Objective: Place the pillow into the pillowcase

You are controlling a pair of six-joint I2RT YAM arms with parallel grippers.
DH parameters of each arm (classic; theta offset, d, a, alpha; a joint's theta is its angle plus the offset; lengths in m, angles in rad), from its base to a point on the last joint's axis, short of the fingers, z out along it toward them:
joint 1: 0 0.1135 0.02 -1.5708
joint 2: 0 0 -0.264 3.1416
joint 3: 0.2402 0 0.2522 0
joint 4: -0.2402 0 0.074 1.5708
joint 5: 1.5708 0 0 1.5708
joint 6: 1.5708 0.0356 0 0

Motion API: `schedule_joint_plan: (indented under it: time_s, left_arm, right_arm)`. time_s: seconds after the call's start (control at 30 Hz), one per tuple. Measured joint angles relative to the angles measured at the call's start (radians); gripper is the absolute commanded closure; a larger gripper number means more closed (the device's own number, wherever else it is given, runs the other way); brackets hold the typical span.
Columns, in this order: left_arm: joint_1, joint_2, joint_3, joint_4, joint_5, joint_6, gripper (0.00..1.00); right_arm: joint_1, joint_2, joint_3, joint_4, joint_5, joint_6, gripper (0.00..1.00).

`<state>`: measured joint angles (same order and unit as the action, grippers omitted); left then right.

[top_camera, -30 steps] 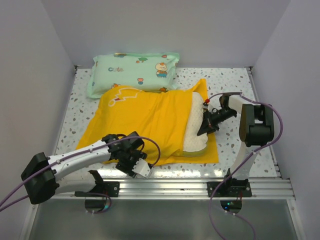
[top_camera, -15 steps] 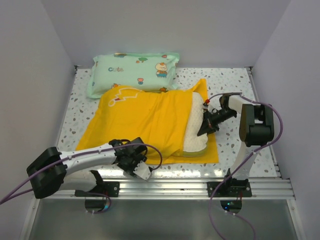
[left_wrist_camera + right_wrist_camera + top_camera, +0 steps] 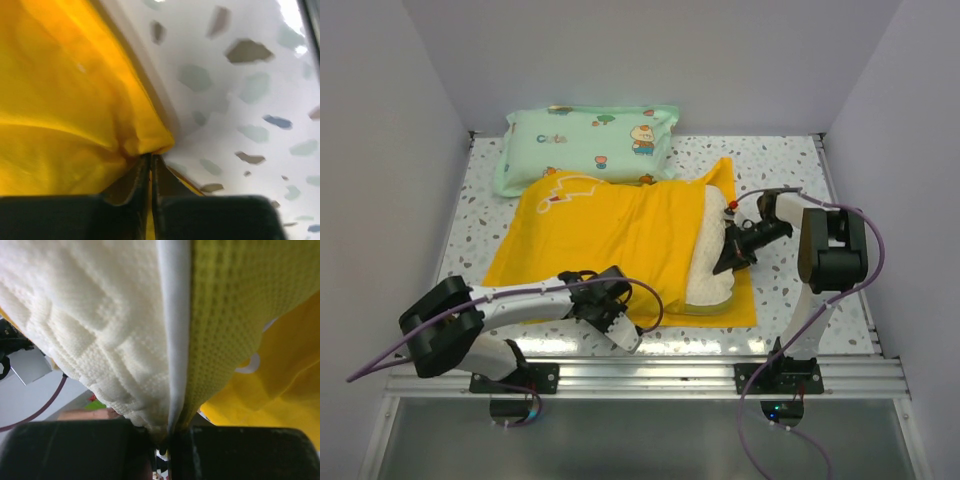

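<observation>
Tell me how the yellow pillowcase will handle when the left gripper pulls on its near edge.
Probably floppy: the pillowcase lies creased and bunches into folds where the left gripper pinches it. It looks thin, so the pulled edge would likely lift alone. The pillow partly inside may weigh down the open end.

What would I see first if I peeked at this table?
The big bright yellow pillowcase spread across the middle of the speckled table, with a cream pillow poking out of its right end. Behind it lies a mint-green pillow with cartoon pictures. Each arm's jaws pinch cloth: left on the pillowcase's near edge, right on the cream pillow.
</observation>
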<state>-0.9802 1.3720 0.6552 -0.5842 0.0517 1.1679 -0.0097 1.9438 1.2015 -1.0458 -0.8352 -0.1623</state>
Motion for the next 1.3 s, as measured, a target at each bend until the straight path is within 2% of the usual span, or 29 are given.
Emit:
schedule_joint_plan:
  time_s: [0.27, 0.5, 0.73, 0.83, 0.87, 0.97, 1.13, 1.23, 1.3]
  left_arm:
    - [-0.048, 0.124, 0.126, 0.067, 0.080, -0.043, 1.00]
    - [-0.143, 0.140, 0.208, 0.126, 0.185, -0.079, 1.00]
    - [-0.172, 0.140, 0.209, 0.164, 0.269, -0.084, 1.00]
    - [-0.166, 0.117, 0.188, 0.167, 0.284, -0.085, 0.73]
    - [-0.163, 0.099, 0.182, 0.159, 0.291, -0.088, 0.59]
    - [-0.158, 0.036, 0.219, 0.098, 0.330, -0.114, 0.47]
    - [-0.134, -0.038, 0.447, -0.025, 0.402, -0.109, 0.41]
    - [-0.124, -0.049, 0.509, -0.048, 0.406, -0.055, 0.40]
    - [-0.124, -0.002, 0.539, -0.086, 0.405, 0.004, 0.40]
  right_arm:
    - [0.060, 0.000, -0.069, 0.084, -0.068, 0.046, 1.00]
    - [0.108, 0.000, -0.135, 0.221, -0.125, 0.183, 1.00]
    - [0.144, 0.000, -0.182, 0.372, -0.129, 0.346, 1.00]
    - [0.155, 0.009, -0.185, 0.404, -0.137, 0.377, 1.00]
    - [0.156, 0.014, -0.185, 0.410, -0.145, 0.380, 1.00]
    - [0.161, 0.027, -0.177, 0.403, -0.155, 0.377, 1.00]
    - [0.182, 0.032, -0.149, 0.383, -0.155, 0.360, 1.00]
    - [0.183, 0.032, -0.146, 0.375, -0.160, 0.351, 1.00]
    - [0.183, 0.032, -0.145, 0.373, -0.161, 0.344, 1.00]
